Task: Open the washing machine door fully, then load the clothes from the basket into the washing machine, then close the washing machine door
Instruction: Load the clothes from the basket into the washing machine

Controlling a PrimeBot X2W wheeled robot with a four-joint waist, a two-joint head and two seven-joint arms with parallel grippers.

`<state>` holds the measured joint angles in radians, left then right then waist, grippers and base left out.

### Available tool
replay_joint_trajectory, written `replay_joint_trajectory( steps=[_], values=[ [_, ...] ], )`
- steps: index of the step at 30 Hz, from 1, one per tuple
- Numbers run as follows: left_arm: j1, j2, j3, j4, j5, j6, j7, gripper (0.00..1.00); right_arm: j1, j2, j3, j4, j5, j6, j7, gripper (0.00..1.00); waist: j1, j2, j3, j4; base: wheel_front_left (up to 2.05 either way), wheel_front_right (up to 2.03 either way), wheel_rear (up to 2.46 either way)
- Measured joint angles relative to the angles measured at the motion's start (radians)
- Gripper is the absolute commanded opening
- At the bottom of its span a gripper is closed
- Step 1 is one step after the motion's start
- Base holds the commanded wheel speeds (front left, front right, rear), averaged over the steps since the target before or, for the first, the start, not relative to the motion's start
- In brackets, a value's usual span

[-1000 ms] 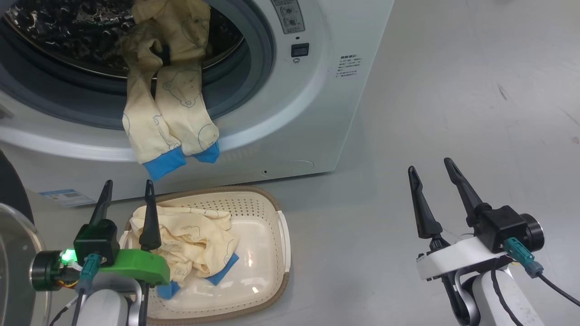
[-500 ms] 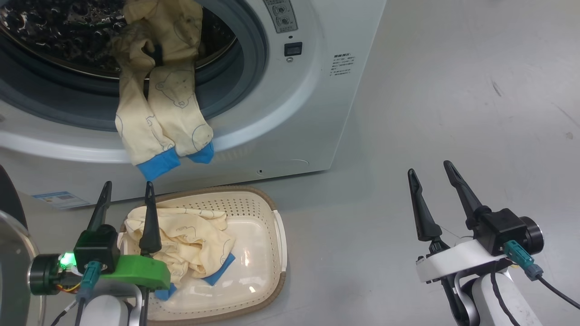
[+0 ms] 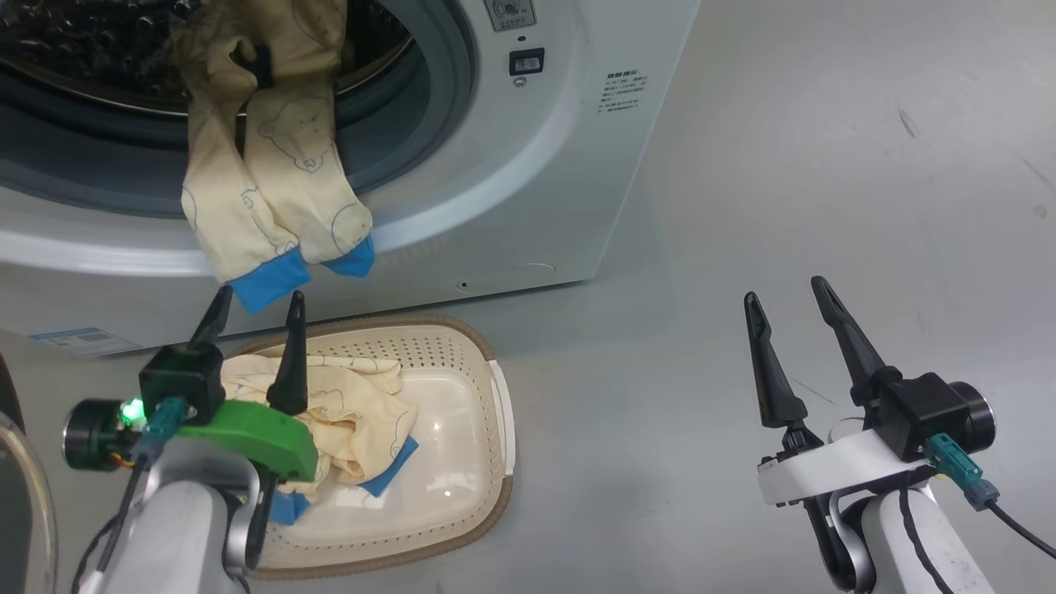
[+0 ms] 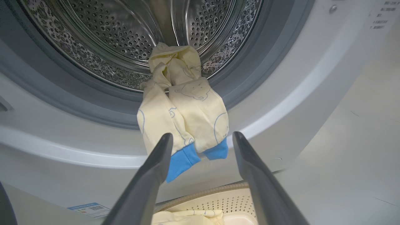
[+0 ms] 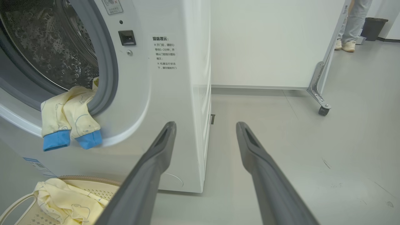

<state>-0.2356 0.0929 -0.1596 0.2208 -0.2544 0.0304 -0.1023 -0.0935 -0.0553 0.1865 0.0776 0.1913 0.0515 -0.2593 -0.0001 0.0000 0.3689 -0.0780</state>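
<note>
Head view, upper left: washing machine (image 3: 536,165) stands open, the top of its drum (image 4: 125,40) cut off by the frame edge. One pale-yellow garment (image 3: 272,190) hangs out over the grey gasket (image 3: 445,91), its blue cuffs (image 3: 268,285) dangling below the white front ring. Its upper end lies inside the drum; how far in is hard to make out.

Lower centre-left: basket (image 3: 483,388) on the floor (image 3: 742,165), just in front of the machine. The remaining clothes (image 3: 355,404) are bunched in its left half, partly hidden behind the left gripper (image 3: 260,293). That gripper is spread wide and holds nothing, tips just under the hanging cuffs; whether they touch cannot be told.

Right gripper (image 3: 784,290), lower right: equally wide apart, empty, over bare floor.

Washing machine door (image 3: 21,495): a sliver of glass bowl at the lower left edge, the rest cut off.

Right wrist view, upper right: a person's legs (image 5: 353,18), cut off above.
</note>
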Motion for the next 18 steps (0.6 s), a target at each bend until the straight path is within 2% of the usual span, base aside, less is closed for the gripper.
replay_joint_trajectory(
  steps=[11, 18],
  values=[
    [-0.230, 0.079, 0.001, 0.032, 0.008, -0.036, 0.152, 1.00, -0.048, 0.003, 0.003, -0.022, 0.008, 0.000, 0.000, 1.00, 0.0000, 0.0000, 0.081, -0.029, 0.00, 0.00, 0.00],
    [-0.385, 0.126, 0.042, 0.073, -0.003, -0.050, 0.277, 1.00, -0.076, 0.006, 0.011, -0.025, 0.024, 0.000, 0.000, 1.00, 0.0000, 0.0000, 0.129, -0.061, 0.00, 0.00, 0.00]
  ],
)
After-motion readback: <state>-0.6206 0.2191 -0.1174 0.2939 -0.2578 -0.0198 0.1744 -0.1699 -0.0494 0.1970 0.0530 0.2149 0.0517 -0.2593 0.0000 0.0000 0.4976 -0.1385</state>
